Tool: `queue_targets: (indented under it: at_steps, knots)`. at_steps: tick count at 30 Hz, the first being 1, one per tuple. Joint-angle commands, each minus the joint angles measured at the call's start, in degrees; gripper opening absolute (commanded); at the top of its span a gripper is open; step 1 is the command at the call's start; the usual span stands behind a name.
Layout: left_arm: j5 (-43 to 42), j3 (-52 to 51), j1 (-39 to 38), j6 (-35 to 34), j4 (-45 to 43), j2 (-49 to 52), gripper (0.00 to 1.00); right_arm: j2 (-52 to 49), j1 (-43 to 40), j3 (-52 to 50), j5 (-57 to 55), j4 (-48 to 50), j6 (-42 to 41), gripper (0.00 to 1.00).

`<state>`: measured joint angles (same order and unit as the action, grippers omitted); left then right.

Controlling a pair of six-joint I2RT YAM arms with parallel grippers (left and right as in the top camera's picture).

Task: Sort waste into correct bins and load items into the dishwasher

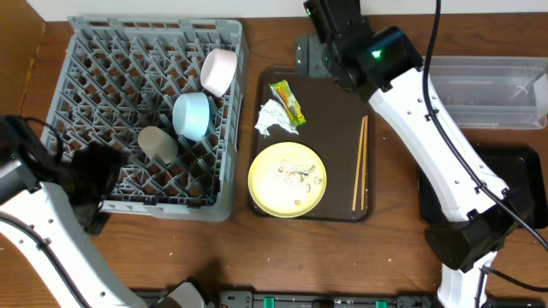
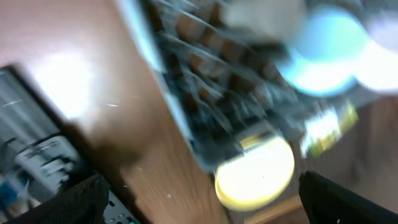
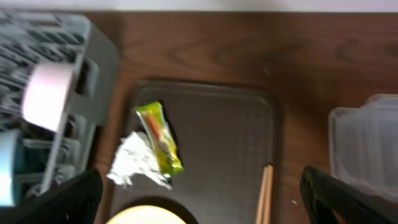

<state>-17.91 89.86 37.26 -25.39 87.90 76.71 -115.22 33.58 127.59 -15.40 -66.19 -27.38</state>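
The right pincer (image 3: 199,177) hangs spread wide and empty above the dark brown tray (image 3: 230,130), apparently lined up on the small yellow-green snack wrapper (image 3: 158,137) lying against the crumpled white tissue (image 3: 138,163). The left pincer (image 2: 202,180), likewise agape and empty, hovers at the grey plastic dish rack (image 1: 128,20), where the light blue bowl (image 1: 192,115) stands tilted between pegs.

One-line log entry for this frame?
rack: pink bowl, blue bowl, cup loaded | brown tray: plate with scraps, tissue, wrapper, chopsticks waiting | left gripper: open over rack | right gripper: open above tray
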Motion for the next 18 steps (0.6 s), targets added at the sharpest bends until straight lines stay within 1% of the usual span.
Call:
queue_targets:
  at_steps: [1, 2, 4, 5, 7, 8, 9, 10, 11, 13, 16, 18]
  knots:
    - [-10.9, 0.0, -7.2, 12.1, 0.6, 0.1, 0.99, 1.9, -1.6, -0.1, -2.2, -3.1, -1.1, 0.99]
    - [-10.9, 0.0, -8.9, 12.1, 0.7, 0.1, 0.99, 2.5, -2.7, -0.1, -2.2, -4.1, -2.6, 0.99]
    - [-10.9, 0.0, -17.1, 12.1, 0.5, 0.1, 0.99, 4.6, -6.4, -0.1, -2.1, -6.2, -5.2, 0.99]
    - [-10.8, 0.0, -19.1, 12.1, 0.3, 0.1, 0.99, 5.1, -7.4, -0.1, -1.9, -6.7, -5.5, 0.99]
    - [-10.8, 0.0, -28.2, 11.8, -1.4, 0.1, 1.0, 7.7, -12.4, -0.1, -0.6, -9.0, -5.7, 0.99]
    - [-10.5, 0.0, -30.4, 11.4, -2.0, 0.1, 0.98, 8.6, -14.3, -0.1, -0.6, -10.3, -5.6, 0.99]
    - [-7.7, 0.0, -36.2, 7.4, -4.0, 0.1, 0.95, 9.5, -17.1, -0.1, -0.6, -12.3, -5.6, 0.99]
    - [-5.1, -0.1, -39.0, 4.2, -5.0, 0.2, 0.95, 9.9, -18.5, -0.1, -0.7, -13.4, -5.6, 0.99]
    - [0.2, -0.2, -43.7, -1.4, -6.3, 0.4, 0.95, 10.0, -20.4, -0.1, -0.7, -14.9, -5.5, 0.99]
    - [7.1, -0.4, -49.6, -6.8, -7.7, 1.1, 0.95, 10.0, -23.1, -0.2, -0.7, -16.9, -5.2, 0.99]
    - [12.9, -0.5, -57.8, -13.3, -9.0, 3.6, 0.94, 9.9, -27.0, -0.2, -2.6, -18.8, -1.0, 0.99]
    - [13.1, -0.5, -61.1, -14.3, -9.8, 5.7, 0.94, 9.9, -28.9, -0.2, -3.3, -18.8, -0.8, 0.99]
